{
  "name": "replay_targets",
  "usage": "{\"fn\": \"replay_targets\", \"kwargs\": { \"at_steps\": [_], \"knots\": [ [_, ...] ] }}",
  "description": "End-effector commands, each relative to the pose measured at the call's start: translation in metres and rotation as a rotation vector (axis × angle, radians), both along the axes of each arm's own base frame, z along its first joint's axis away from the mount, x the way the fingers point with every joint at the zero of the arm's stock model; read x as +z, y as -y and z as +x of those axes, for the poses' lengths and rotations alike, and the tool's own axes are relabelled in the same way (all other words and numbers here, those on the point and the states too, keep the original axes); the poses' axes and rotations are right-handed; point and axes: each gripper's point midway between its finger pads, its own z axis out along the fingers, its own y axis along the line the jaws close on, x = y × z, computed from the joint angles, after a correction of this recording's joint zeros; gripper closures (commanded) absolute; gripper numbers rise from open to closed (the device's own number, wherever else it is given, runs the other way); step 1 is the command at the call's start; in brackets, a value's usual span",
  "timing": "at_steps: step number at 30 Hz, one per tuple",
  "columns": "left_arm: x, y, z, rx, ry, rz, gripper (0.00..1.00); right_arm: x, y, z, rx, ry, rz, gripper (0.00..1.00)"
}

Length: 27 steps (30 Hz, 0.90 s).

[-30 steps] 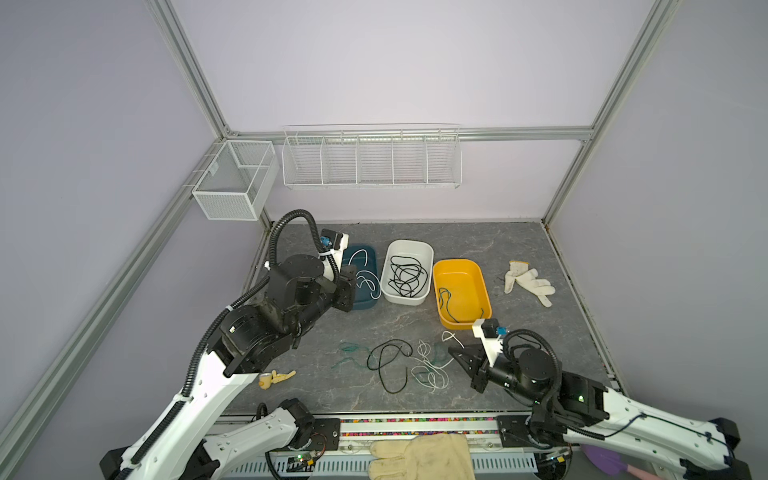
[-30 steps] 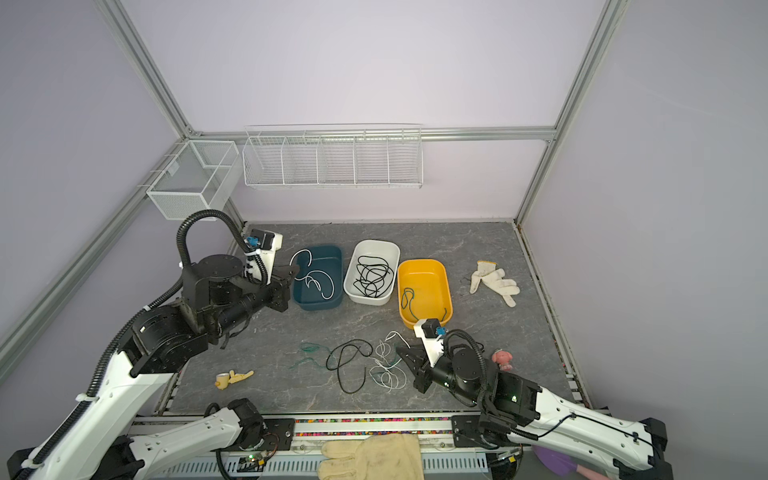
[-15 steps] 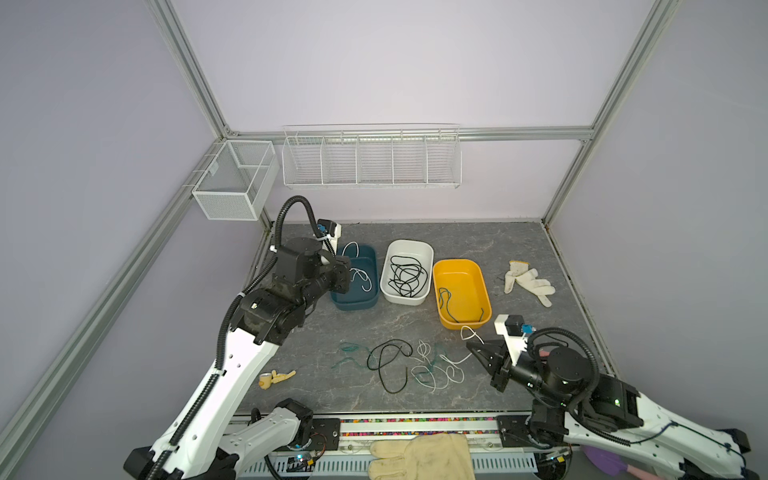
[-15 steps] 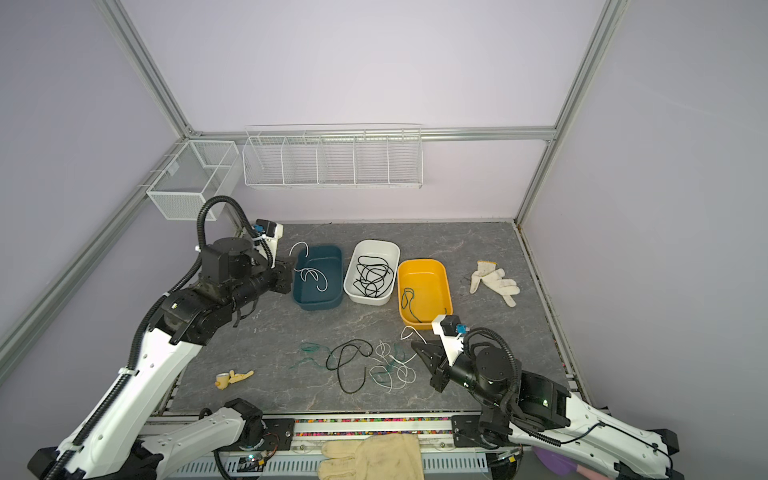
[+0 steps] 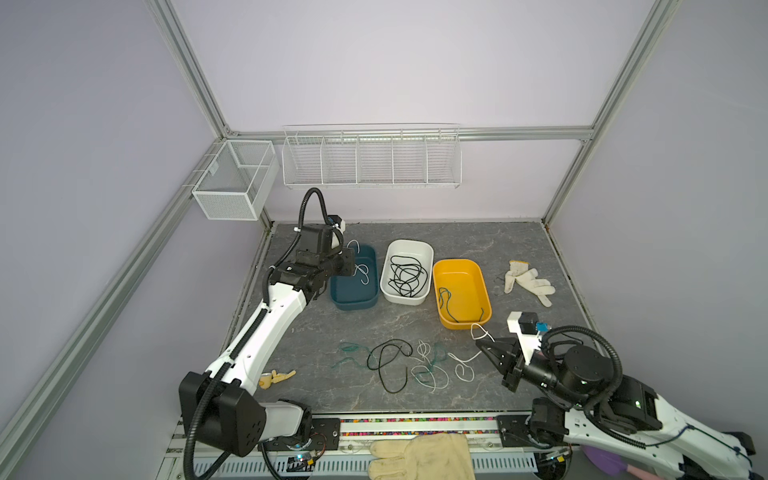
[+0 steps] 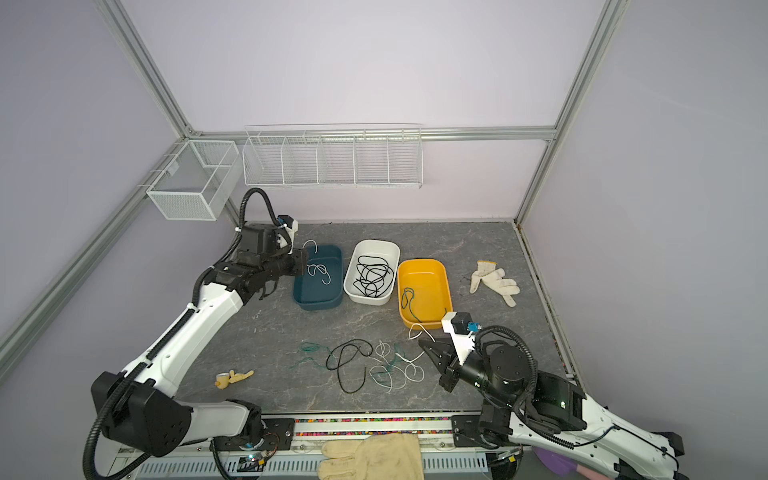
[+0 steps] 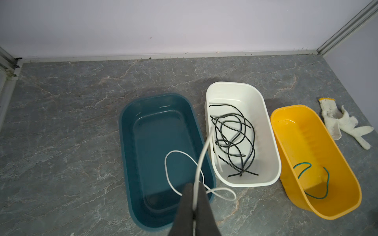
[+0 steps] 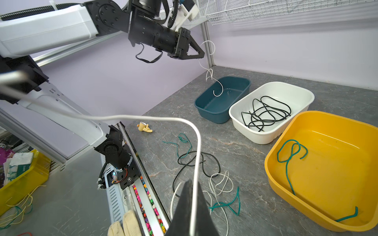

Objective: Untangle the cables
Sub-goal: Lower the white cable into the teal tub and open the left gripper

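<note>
Our left gripper (image 7: 194, 189) pinches a white cord (image 7: 201, 157) dangling over the teal bin (image 7: 155, 132), and our right gripper (image 8: 192, 183) clamps a second white cord (image 8: 197, 155). Black cords (image 5: 406, 275) fill the white bin (image 5: 409, 242), and a teal cord (image 8: 286, 166) lies in the yellow bin (image 5: 461, 278). A mixed tangle (image 5: 419, 365) on the tabletop (image 5: 415, 324) is left to sort.

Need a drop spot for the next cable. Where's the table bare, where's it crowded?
Bare: the strip between the bins and the cable tangle; the back strip behind the bins. Crowded: front centre, from the cable tangle to the right gripper.
</note>
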Motion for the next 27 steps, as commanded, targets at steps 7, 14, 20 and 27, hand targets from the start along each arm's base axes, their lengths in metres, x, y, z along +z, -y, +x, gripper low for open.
{"fn": "replay_targets", "kwargs": {
  "at_steps": [7,14,20,27],
  "knots": [
    [-0.055,-0.002,0.029,0.035,-0.085,0.068,1.0,0.011,0.014,-0.005,-0.003,0.026,0.003,0.94],
    [-0.098,-0.005,0.038,0.051,-0.206,0.14,1.0,0.012,0.025,-0.007,-0.015,0.022,0.004,0.94],
    [-0.117,-0.009,0.037,0.054,-0.255,0.181,0.98,0.009,0.028,-0.008,-0.018,0.01,-0.004,0.94],
    [-0.114,-0.014,0.035,0.052,-0.27,0.207,0.8,0.011,0.032,-0.009,-0.019,0.003,0.014,0.94]
  ]
}}
